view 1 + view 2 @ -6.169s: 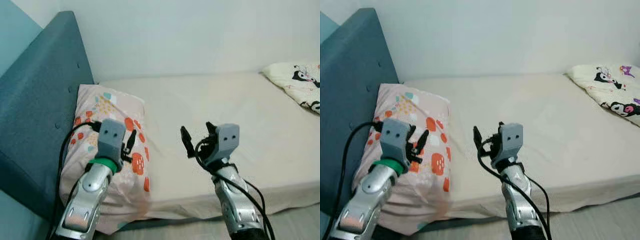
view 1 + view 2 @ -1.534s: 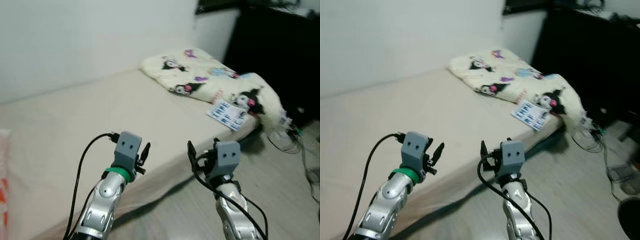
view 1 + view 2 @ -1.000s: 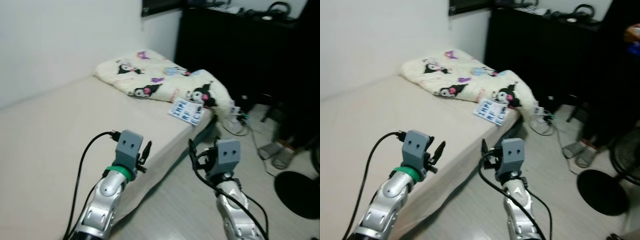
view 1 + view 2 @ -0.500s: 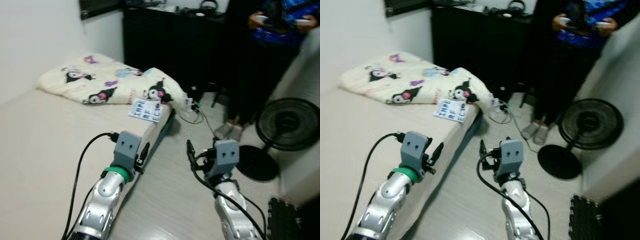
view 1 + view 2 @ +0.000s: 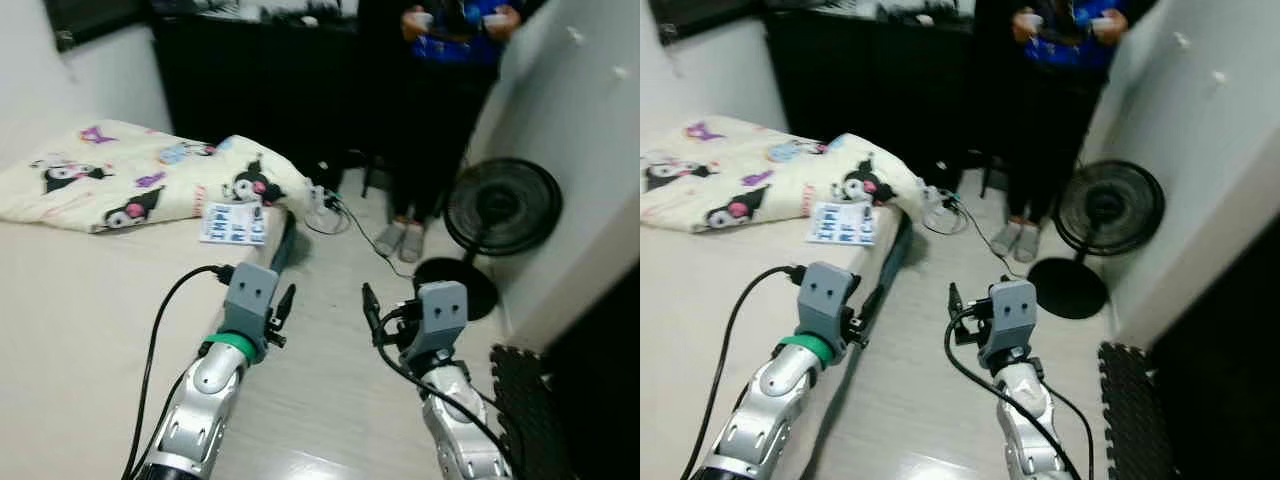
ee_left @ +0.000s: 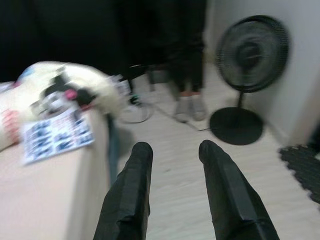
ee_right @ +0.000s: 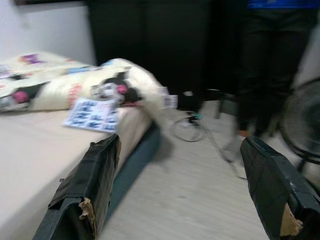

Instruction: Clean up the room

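Head view has swung right — fan [image 5: 500, 205] and person [image 5: 445, 90] now central.

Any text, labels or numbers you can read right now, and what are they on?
None can be read.
Printed sheet on the bed's edge: blue blocks of print, too blurred to read.
Blanket: cartoon figures, no words made out.
Fan: no label visible.
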### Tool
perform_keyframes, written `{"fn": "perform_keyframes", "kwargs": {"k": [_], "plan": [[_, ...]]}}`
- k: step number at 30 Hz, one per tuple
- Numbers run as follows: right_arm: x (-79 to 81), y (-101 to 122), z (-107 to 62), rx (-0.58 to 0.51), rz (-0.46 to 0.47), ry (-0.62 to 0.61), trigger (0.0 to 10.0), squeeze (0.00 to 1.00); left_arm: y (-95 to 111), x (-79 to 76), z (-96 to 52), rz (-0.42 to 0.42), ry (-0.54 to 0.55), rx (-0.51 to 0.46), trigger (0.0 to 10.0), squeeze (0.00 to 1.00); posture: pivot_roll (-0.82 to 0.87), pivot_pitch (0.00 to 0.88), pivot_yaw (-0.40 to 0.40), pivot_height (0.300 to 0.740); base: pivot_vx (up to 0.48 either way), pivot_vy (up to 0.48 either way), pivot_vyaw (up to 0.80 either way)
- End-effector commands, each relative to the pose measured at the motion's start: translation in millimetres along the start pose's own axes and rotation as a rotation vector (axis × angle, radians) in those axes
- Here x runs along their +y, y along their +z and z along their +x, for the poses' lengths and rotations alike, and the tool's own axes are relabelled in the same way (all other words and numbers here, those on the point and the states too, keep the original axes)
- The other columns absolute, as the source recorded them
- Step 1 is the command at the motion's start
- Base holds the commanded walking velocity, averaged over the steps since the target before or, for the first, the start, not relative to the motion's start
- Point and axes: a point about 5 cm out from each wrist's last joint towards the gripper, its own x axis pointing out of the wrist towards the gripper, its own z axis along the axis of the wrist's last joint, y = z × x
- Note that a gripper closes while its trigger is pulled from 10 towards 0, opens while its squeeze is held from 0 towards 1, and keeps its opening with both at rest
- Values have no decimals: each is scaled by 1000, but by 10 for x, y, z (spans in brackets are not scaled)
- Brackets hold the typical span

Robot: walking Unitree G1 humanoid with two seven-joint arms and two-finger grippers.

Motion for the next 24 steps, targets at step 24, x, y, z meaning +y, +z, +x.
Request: {"fn": "perform_keyframes", "kwargs": {"k": [24], "plan": [[227,-75,157,38,7,125,10000,0,-240,286,-244,74,143,85,10000,0,-30,37,2,740,0,0,-800]]}}
